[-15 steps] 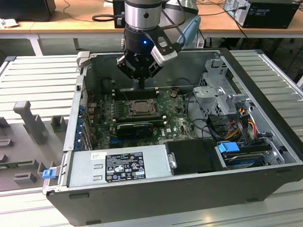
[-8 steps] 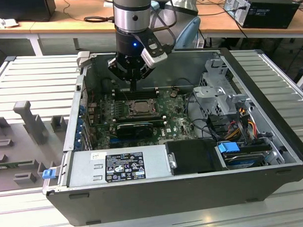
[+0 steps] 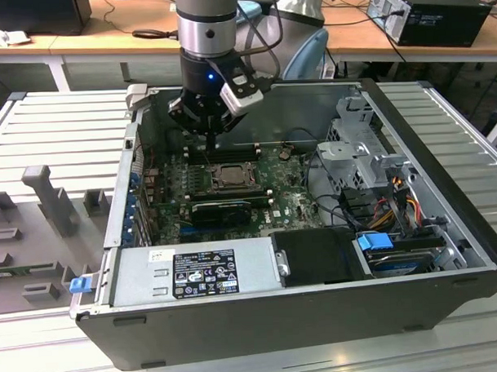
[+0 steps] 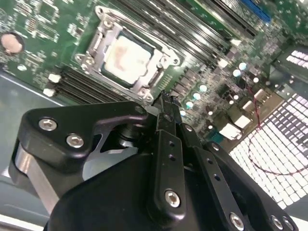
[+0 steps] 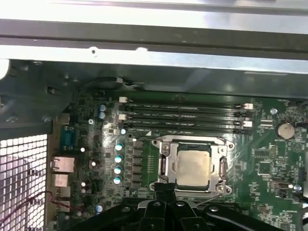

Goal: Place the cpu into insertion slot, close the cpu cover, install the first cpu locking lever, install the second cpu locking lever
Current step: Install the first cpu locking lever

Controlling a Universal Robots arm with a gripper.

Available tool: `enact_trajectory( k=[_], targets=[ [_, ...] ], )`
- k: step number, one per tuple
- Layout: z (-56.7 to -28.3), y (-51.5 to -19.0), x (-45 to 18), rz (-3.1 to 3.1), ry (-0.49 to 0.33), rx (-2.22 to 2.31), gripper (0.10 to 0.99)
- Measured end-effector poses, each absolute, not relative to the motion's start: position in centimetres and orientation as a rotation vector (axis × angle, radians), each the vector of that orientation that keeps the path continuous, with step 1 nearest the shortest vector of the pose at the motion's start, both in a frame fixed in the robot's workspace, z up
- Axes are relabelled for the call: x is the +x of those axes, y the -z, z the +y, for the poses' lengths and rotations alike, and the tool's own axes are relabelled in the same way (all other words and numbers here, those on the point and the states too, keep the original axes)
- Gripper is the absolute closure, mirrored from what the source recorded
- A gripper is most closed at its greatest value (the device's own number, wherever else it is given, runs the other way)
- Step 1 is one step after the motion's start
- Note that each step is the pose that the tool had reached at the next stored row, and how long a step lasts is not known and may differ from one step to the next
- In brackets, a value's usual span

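Observation:
The cpu [image 5: 192,166] is a pale beige-silver square lying flat in the insertion slot [image 3: 229,177] on the green board. The silvery cpu cover [image 5: 165,163] lies down flat around it, framing the chip [image 4: 126,57] through its window. My gripper [image 5: 166,188] is shut with nothing between its fingers. In both wrist views its black tip [image 4: 166,99] hangs just off one edge of the socket, above the board. In the exterior view the gripper [image 3: 210,148] hangs over the far edge of the socket, by the memory slots.
Long black memory slots [image 5: 185,118] run along the socket's far side. A black card [image 3: 222,210] lies on the near side. The power supply [image 3: 194,273], drive cage [image 3: 362,153] and loose cables [image 3: 396,201] crowd the case, whose walls [image 3: 126,182] ring the board.

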State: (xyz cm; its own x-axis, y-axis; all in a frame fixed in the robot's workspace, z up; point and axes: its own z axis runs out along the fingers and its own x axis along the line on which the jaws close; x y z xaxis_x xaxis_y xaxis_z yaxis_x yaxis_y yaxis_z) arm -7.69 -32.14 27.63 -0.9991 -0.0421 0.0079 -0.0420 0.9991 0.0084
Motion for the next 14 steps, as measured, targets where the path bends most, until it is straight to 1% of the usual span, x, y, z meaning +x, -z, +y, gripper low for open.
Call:
enact_trajectory(
  k=[9,14],
  targets=[
    [-31.8,-26.9,-10.7,-3.133,0.015,0.057,0.980],
    [-30.4,-26.3,-10.7,-3.133,0.015,0.052,0.980]
  ],
)
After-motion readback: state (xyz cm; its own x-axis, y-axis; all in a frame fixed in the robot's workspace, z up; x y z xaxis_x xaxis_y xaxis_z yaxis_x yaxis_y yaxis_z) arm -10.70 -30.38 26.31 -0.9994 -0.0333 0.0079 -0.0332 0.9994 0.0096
